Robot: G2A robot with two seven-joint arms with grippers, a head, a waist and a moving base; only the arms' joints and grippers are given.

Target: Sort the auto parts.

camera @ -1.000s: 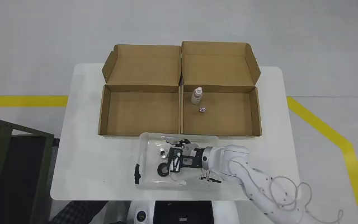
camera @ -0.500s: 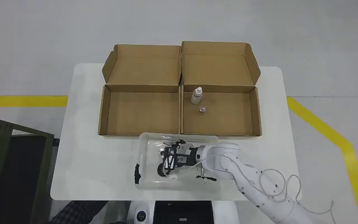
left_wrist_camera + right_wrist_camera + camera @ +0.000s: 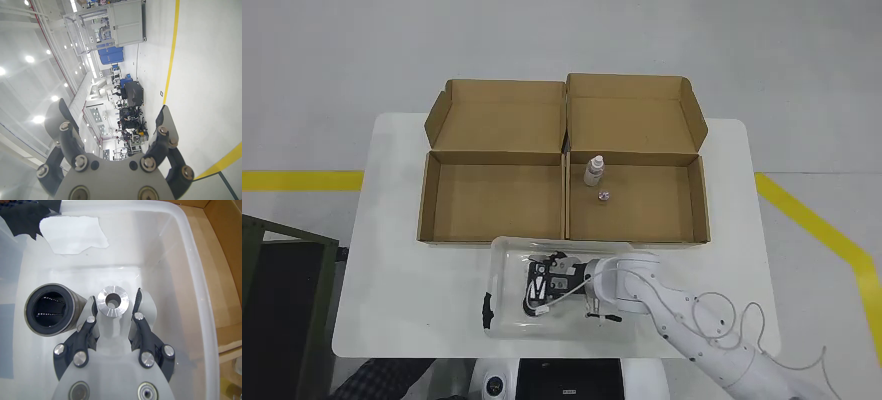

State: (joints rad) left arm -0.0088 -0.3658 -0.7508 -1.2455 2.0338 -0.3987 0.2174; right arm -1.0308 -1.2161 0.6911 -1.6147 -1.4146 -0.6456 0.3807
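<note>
Item: steel bushing (image 3: 103, 308), likely dense, stiff, slick. Grip across outer wall. Right gripper (image 3: 115, 295) jaws apart, straddling it in clear bin (image 3: 191, 275). Left gripper (image 3: 113, 106) jaws apart, empty.

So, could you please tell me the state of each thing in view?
right end effector, open around the silver bushing.
silver bushing, in the clear bin, not clamped.
black bearing, loose in bin.
left end effector, open, holding nothing.
left box, lid open.
right box, lid open, holds white bottle.

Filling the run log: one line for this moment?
right pincer: open, astride metal bushing in clear bin | left pincer: open, empty
</note>
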